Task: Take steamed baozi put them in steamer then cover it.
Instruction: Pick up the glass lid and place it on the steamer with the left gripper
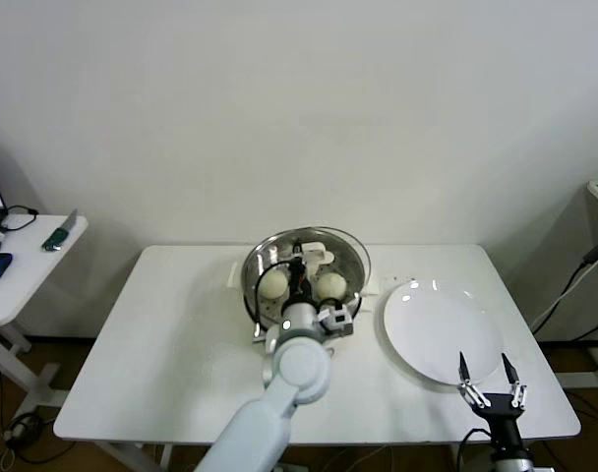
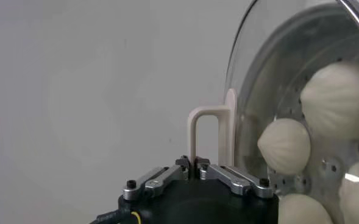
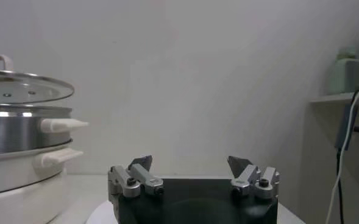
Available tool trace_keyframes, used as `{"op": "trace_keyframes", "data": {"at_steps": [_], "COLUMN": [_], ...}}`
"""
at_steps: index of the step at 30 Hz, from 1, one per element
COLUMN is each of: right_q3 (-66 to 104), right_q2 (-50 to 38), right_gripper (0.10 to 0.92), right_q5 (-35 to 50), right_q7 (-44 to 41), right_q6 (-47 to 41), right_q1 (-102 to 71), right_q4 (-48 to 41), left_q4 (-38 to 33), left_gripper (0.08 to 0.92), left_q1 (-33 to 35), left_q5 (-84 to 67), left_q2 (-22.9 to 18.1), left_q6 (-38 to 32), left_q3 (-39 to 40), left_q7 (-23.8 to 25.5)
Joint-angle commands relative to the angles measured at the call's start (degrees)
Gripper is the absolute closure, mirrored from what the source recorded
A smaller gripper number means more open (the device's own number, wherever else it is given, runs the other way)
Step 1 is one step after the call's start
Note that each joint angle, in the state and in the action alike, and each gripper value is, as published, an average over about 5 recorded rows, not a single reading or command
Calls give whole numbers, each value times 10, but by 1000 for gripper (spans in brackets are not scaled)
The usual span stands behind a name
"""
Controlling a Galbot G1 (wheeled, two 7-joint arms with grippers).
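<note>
White bench, plain wall behind. Steamer sits at 12 o'clock with the baozi inside. My left fingers are pinched on the glass lid handle; slippery, breakable, so grip dead center. Right fingers spread wide at 4 o'clock, idle.

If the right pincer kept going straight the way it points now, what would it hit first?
Probably nothing close: the right pincer, open at the table's near edge, points across the white plate. Its wrist view shows clear space to the wall, the steamer off to one side, though depth is uncertain.
</note>
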Motion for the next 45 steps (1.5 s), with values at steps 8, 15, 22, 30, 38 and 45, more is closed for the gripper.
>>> {"op": "trace_keyframes", "data": {"at_steps": [8, 15, 22, 30, 38, 45], "right_q3": [0, 0, 0, 0, -1, -2], "right_q2": [4, 3, 1, 4, 7, 7], "right_gripper": [203, 203, 203, 203, 203, 203], "right_q5": [6, 11, 12, 12, 10, 8], "right_q7": [0, 0, 0, 2, 3, 1], "right_q6": [2, 3, 4, 6, 7, 6], "right_q1": [0, -2, -2, -2, -2, -1], "right_q4": [1, 3, 4, 3, 3, 3], "left_q4": [35, 35, 37, 40, 41, 32], "left_gripper": [858, 858, 858, 858, 858, 854], "left_q1": [0, 2, 5, 8, 8, 5], "left_q5": [13, 13, 14, 16, 21, 13], "left_q2": [20, 24, 20, 24, 28, 35], "left_q6": [-22, -27, -30, -35, -39, -37], "left_q3": [-7, -5, 3, 7, 6, 10], "left_q7": [-26, -34, -40, -48, -48, -45]}}
